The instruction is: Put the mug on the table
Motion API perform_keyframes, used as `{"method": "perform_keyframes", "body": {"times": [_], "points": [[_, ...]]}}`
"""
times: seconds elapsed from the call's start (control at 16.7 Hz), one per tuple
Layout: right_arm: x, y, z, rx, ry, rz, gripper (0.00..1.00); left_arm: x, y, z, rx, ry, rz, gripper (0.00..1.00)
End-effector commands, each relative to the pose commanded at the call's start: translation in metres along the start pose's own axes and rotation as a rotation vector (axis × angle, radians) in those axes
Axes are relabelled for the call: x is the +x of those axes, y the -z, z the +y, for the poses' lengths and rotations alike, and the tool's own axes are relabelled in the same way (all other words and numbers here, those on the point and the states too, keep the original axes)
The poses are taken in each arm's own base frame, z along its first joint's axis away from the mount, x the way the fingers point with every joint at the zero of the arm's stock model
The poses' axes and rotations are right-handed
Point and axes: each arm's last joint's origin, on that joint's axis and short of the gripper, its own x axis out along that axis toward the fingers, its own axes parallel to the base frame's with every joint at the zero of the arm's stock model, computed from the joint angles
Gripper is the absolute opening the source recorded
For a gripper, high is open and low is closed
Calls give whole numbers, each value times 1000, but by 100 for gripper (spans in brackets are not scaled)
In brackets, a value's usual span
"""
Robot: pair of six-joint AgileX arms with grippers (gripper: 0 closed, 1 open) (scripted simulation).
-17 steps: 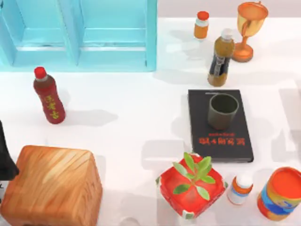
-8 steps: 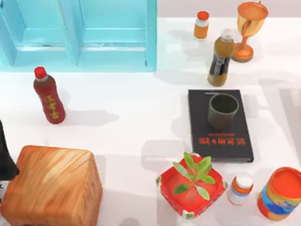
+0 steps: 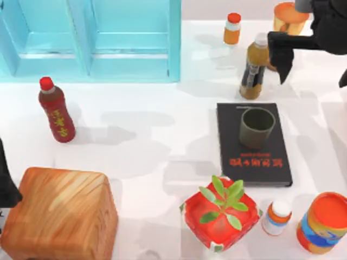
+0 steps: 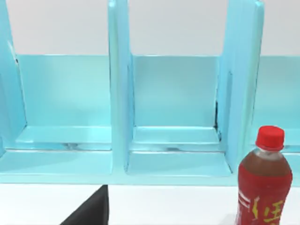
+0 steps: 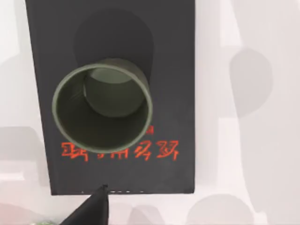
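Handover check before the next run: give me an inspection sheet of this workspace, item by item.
Surface: glossy white table, shadows across it.
Job's things: olive-grey mug stands upright on the black book, not yet on the table.
Clutter: red-capped bottle at left; wooden block at near left; potted plant; small white bottle; striped can; brown bottle; small orange bottle; orange goblet, partly behind the right arm.
Grippers: right gripper at far right, beyond the book, above the table; left arm parked at the left edge.
Cables: nothing seen.
Surroundings: turquoise cabinet at far left, compartments open.
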Motion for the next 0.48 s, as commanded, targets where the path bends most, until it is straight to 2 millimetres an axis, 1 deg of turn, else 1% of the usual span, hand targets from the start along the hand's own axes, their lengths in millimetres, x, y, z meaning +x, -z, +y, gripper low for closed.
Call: {"method": "perform_keyframes", "body": {"times": [0.12, 0.24, 0.36, 0.48], "points": [[16, -11, 20, -19, 15, 61, 100, 0, 0, 0, 0, 0, 0, 100], [26, -16, 33, -32, 25, 98, 100, 0, 0, 0, 0, 0, 0, 100], [29, -17, 37, -37, 29, 112, 100, 0, 0, 0, 0, 0, 0, 100], [29, -17, 37, -37, 29, 112, 100, 0, 0, 0, 0, 0, 0, 100]]}}
